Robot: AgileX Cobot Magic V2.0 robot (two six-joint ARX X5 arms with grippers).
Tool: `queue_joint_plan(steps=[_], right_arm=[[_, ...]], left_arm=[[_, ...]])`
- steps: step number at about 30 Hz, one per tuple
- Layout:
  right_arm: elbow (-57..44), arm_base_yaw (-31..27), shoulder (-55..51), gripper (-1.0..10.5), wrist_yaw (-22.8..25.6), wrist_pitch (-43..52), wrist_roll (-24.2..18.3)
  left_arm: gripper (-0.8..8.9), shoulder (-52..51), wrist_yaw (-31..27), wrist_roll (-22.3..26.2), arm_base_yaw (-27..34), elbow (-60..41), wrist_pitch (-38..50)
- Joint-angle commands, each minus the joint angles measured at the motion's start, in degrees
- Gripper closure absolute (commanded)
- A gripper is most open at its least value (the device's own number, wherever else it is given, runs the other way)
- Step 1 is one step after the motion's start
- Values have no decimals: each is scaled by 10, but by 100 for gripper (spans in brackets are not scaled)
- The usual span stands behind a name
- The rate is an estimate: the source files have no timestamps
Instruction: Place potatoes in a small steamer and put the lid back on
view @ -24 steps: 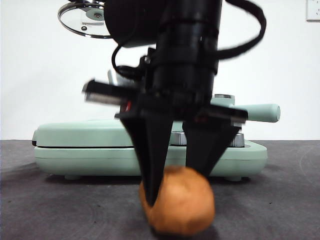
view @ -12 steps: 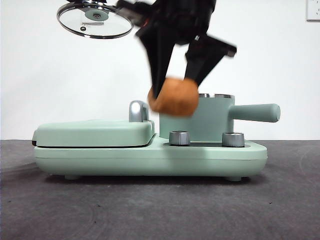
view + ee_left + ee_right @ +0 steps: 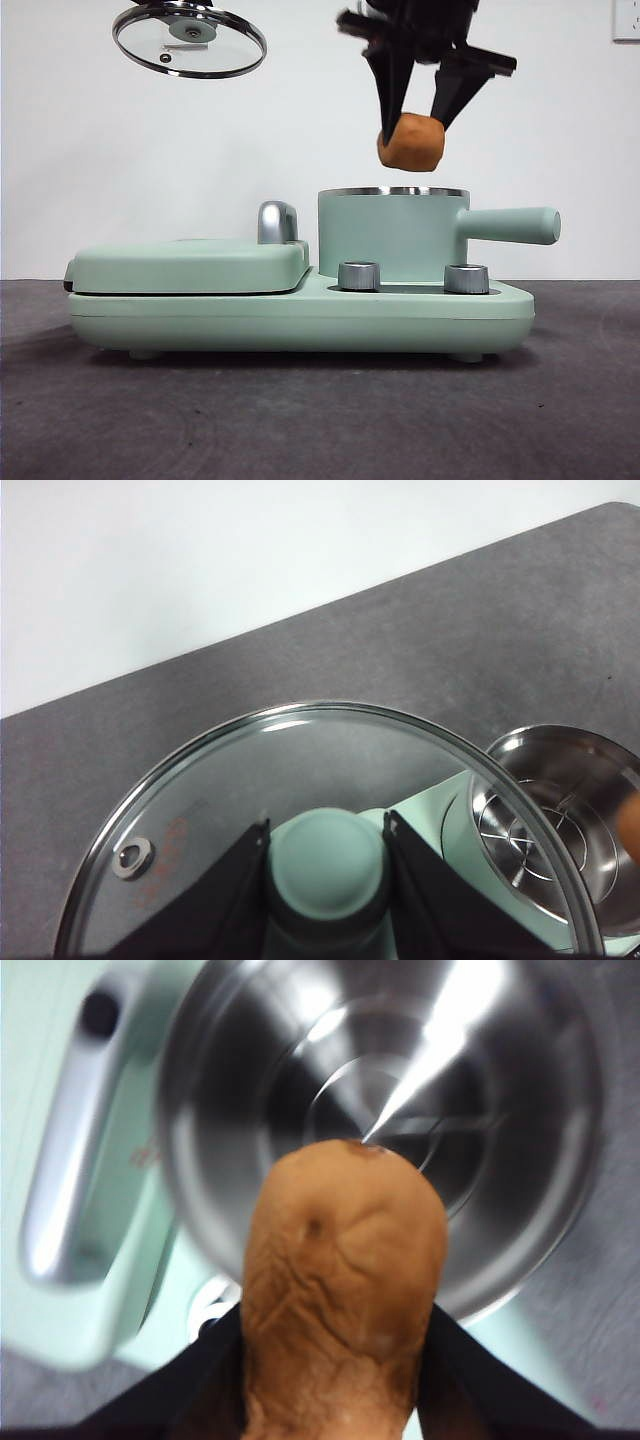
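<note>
My right gripper (image 3: pixel 418 118) is shut on the orange-brown potato (image 3: pixel 412 142) and holds it in the air just above the open mouth of the small mint-green steamer (image 3: pixel 392 235). From the right wrist camera the potato (image 3: pixel 343 1280) fills the gap between the jaws, with the steamer's shiny steel inside (image 3: pixel 400 1110) right under it. High at the left, my left gripper (image 3: pixel 326 852) is shut on the mint-green knob (image 3: pixel 328 865) of the glass lid (image 3: pixel 190 38). The lid (image 3: pixel 200 810) hangs tilted, off to the side of the steamer (image 3: pixel 565 820).
The steamer stands on a mint-green cooker base (image 3: pixel 300 315) with two steel dials (image 3: pixel 360 276). A flat griddle cover (image 3: pixel 190 265) with a chrome handle (image 3: pixel 278 221) takes up its left half. The steamer's straight side handle (image 3: pixel 512 225) sticks out to the right. Dark tabletop (image 3: pixel 320 420) lies in front.
The right gripper has lifted the potato off the table, carried it up and back, and now holds it over the steamer. The lid has stayed held high at the left.
</note>
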Motion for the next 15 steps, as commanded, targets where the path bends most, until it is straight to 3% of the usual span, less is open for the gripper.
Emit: queue_joint_plan(steps=[1,15], right_arm=[[59,-6,46,866,0,-2,-14],[105,-22,140,866,0,18,-14]], left_arm=[[799,0,2,6,-1,17,14],[799,1,2,6,-1,17,11]])
